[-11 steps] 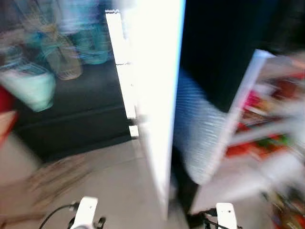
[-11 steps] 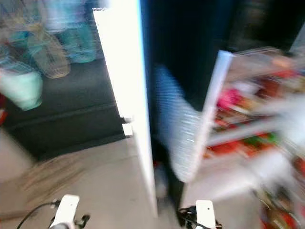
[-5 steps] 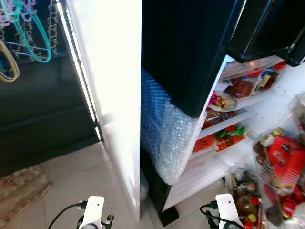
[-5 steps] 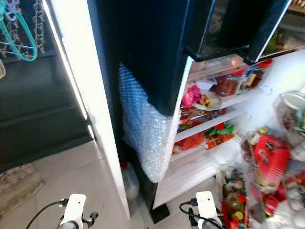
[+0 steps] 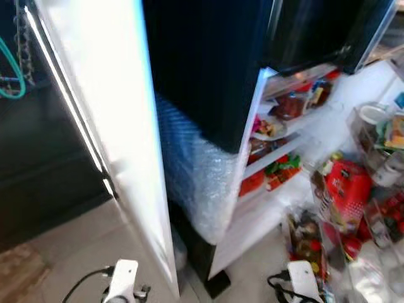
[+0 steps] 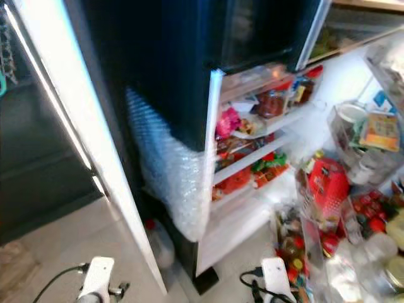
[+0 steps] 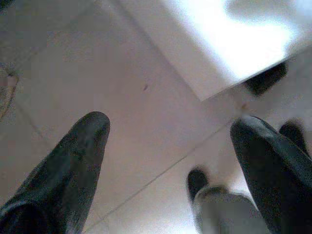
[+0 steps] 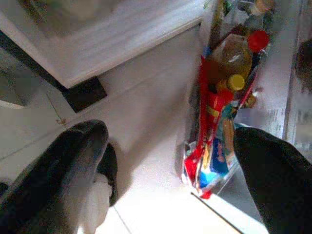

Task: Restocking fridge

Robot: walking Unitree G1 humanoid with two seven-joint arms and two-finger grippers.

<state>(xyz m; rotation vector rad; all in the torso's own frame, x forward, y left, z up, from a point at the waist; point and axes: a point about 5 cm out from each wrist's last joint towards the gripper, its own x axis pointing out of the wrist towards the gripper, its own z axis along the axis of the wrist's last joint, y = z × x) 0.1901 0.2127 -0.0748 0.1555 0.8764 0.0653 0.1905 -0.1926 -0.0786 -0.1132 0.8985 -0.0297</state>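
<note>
The black fridge (image 5: 202, 69) stands open, bubble wrap (image 5: 196, 177) on its side. Left of it hangs the left gripper (image 7: 168, 146), fingers (image 7: 73, 161) spread wide and holding nothing, over the tiled floor (image 7: 97, 78). Right of the fridge body, its stocked door shelves (image 6: 328, 189) hold a red packet (image 6: 325, 183); below them the right gripper (image 8: 165, 161) hangs open and empty beside bottles (image 8: 234, 53).

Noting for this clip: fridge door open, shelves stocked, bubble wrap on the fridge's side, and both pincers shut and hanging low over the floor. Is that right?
Not quite. Both pincers are open, not shut: the left wrist view shows the left pincer with its fingers spread over the tiled floor, and the right wrist view shows the right pincer spread likewise. The fridge stands open, shelves stocked, bubble wrap on its side.
</note>
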